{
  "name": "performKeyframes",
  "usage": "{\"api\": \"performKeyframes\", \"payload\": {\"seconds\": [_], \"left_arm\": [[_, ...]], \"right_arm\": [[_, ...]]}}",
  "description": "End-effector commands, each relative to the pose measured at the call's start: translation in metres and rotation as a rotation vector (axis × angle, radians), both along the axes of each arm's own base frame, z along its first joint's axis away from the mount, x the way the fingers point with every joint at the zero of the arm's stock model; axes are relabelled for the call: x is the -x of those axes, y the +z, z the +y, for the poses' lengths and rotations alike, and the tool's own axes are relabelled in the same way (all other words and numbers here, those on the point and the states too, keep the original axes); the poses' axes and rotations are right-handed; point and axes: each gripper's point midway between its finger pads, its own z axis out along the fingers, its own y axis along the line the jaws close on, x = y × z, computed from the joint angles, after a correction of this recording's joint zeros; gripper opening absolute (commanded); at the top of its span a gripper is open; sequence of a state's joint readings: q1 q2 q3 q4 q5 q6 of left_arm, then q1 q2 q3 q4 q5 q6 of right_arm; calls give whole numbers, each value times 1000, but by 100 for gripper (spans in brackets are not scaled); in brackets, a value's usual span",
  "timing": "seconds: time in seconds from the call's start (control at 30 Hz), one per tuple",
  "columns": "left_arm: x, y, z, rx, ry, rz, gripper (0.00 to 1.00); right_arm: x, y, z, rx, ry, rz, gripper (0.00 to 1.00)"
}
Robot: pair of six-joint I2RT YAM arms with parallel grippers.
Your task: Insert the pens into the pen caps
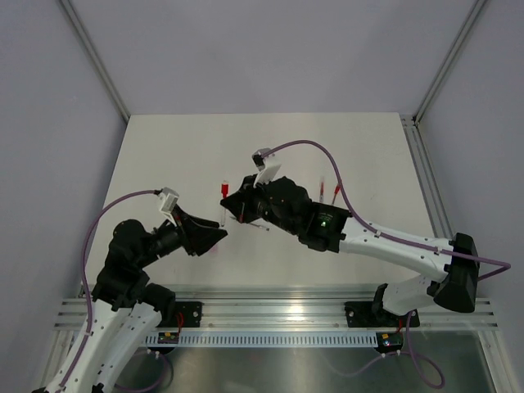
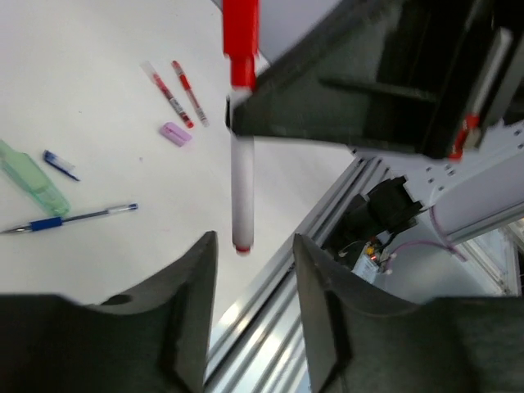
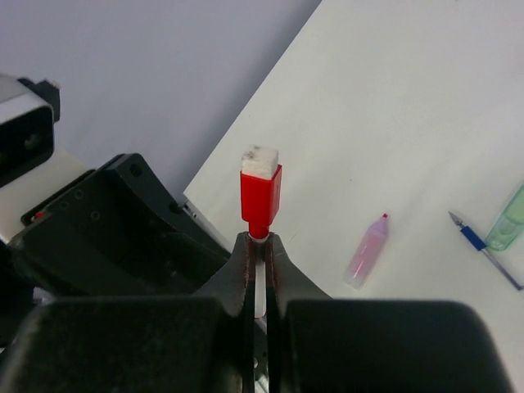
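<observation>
From above, the right gripper (image 1: 233, 205) is holding the red pen (image 1: 223, 192) upright over the middle of the table (image 1: 164, 155). The left gripper (image 1: 218, 236) is waiting just beside it, on the near side. Two more pens (image 1: 330, 193) are lying close together to the right. This view is not showing how either pair of jaws stands.

The left wrist camera is showing that. The left fingers (image 2: 192, 278) are standing spread, and the pen's pale barrel is hanging with its lower end between them, apparently touching neither. The right jaws are clamping the barrel just under the red cap (image 2: 241, 33). This view is showing the loose stock on the table: a pair of red pens (image 2: 180, 92), a pink cap (image 2: 175, 133), a green cap (image 2: 33, 182) and a blue pen (image 2: 78, 217).

The right wrist camera is looking along its own fingers, which are pressed together on the barrel. It is showing the joint where cap meets barrel (it looks seated, though that is a judgement).

The pen is likely light, stiff and smooth. Being so slim, it could swivel or slide in a pinch. A hold across the barrel near the cap looks steadier than one out at the fine end.
</observation>
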State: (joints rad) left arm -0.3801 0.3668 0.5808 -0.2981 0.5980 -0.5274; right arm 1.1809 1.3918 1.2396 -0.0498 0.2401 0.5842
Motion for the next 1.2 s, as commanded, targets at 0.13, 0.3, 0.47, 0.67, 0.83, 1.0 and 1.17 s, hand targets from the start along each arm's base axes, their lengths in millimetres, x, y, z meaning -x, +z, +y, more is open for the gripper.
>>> {"api": "performKeyframes", "payload": {"seconds": [0.13,0.3,0.47,0.67,0.83,1.0,1.17], "left_arm": [[-1,-3,23,-128,111,-17,71],[2,-6,26,-138,117,-37,88],[0,-8,24,-141,101,-40,94],[6,-2,23,-118,87,-74,96],[10,-1,22,-111,71,-82,97],[14,0,20,-110,56,-85,98],[14,1,20,-107,58,-92,98]], "right_arm": [[-61,-22,-54,21,-121,77,0],[-97,-73,-115,135,-241,146,0],[-133,-145,-196,341,-394,286,0],[-168,-198,-274,537,-554,432,0],[-192,-228,-302,612,-588,528,0],[-203,-244,-306,664,-561,565,0],[-211,-257,-310,690,-552,612,1]]}}
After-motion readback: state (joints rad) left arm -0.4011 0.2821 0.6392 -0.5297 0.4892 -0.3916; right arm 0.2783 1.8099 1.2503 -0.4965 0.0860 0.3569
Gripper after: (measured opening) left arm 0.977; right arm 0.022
